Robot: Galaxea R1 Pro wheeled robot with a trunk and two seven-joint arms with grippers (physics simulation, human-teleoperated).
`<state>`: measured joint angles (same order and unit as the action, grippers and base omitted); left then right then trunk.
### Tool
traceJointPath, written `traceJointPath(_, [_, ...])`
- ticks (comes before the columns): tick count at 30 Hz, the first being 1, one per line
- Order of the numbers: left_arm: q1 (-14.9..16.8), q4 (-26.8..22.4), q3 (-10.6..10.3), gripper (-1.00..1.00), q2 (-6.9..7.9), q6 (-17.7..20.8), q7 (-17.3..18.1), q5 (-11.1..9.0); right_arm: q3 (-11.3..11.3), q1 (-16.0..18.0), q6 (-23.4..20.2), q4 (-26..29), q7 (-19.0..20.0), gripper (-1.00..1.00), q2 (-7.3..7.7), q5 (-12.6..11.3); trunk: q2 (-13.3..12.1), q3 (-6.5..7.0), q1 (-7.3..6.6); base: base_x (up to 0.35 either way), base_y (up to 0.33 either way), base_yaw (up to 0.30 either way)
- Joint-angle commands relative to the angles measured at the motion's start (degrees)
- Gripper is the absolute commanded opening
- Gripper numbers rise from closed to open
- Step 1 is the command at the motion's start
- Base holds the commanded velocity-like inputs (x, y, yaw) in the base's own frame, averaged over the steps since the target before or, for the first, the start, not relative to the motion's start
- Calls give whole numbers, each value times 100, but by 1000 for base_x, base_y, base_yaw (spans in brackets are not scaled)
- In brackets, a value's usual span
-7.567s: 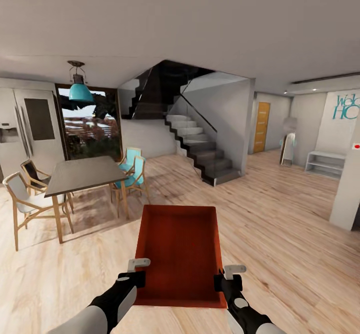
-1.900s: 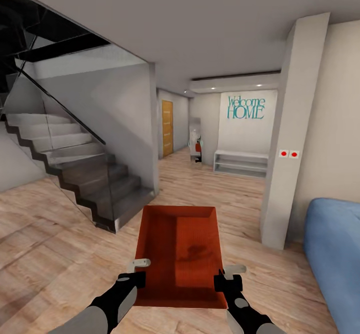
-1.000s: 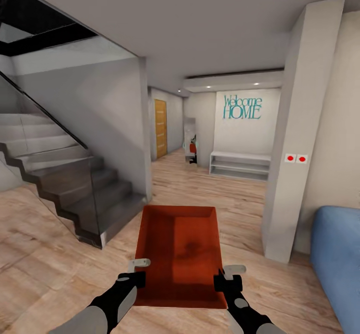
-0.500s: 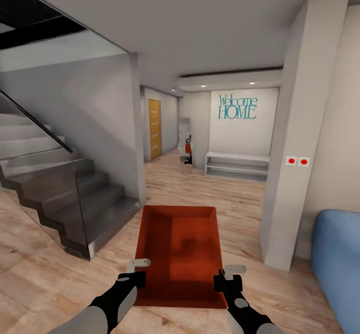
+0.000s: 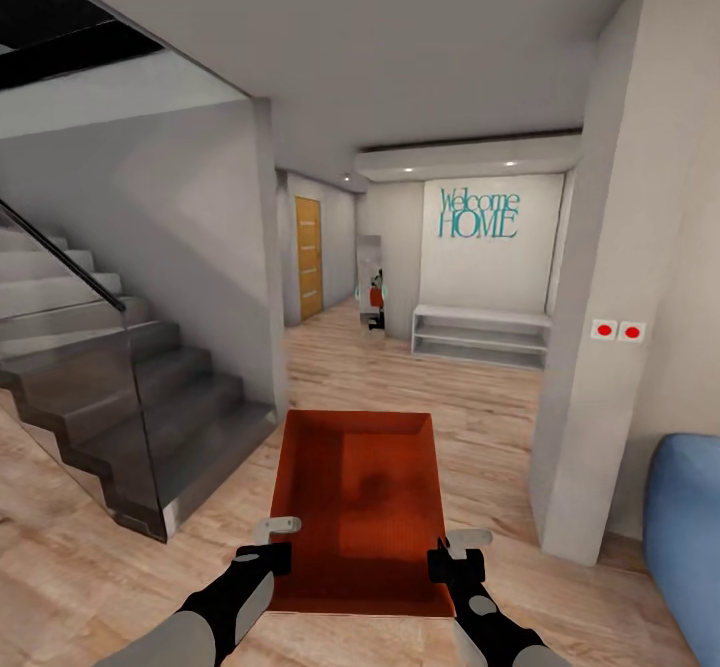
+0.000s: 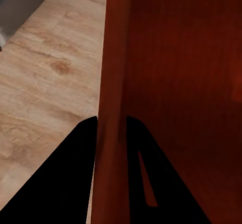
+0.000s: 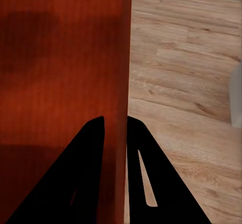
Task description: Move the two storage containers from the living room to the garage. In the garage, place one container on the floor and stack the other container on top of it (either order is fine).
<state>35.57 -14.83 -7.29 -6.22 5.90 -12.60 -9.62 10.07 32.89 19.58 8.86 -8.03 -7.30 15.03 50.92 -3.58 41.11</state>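
Nearest the camera, a red-orange storage container (image 5: 360, 507) is held out in front of the robot, above light wood plank flooring (image 5: 80, 557). It is a rectangular, open-topped box with low plain walls and a flat bottom carrying a fine ribbed texture; nothing is seen inside it. Its left wall is clamped by the left end effector (image 5: 277, 537), and in the left wrist view the two black fingers (image 6: 65, 183) are seen pressed on either side of that thin wall (image 6: 113, 108). Its right wall is clamped in the same way by the right end effector (image 5: 457, 549); in the right wrist view the dark fingers (image 7: 85, 173) are closed on the wall's edge (image 7: 125, 82). Both arms are finished in black and pale grey.

To the left, a staircase (image 5: 120, 387) of dark grey matte steps is seen, fronted by a clear glass panel with a thin black handrail. At the right edge, the rounded corner of a blue sofa (image 5: 685, 527) is visible beside a plain white pillar (image 5: 610, 277) bearing two red round buttons on small white plates (image 5: 616, 330).

Farther off, a low white shelf unit (image 5: 482, 335) stands against a white wall marked with teal lettering (image 5: 479, 213) reading "Welcome HOME". A wood-panelled orange door (image 5: 309, 257) is set in the far left of the hallway.
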Motion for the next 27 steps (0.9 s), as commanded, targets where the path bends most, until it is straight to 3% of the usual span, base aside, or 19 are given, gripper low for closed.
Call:
traceJointPath(1, [3,-20,52,-100,51,42,-94,57,197,7,19,1,-14,-100,-1,61,7,-9,4,321,0,0])
traceJointPath(27, [2,3,52,-100,51,42,-94,57,197,7,20,1,-14,-100,1,61,7,-9,4,321,0,0])
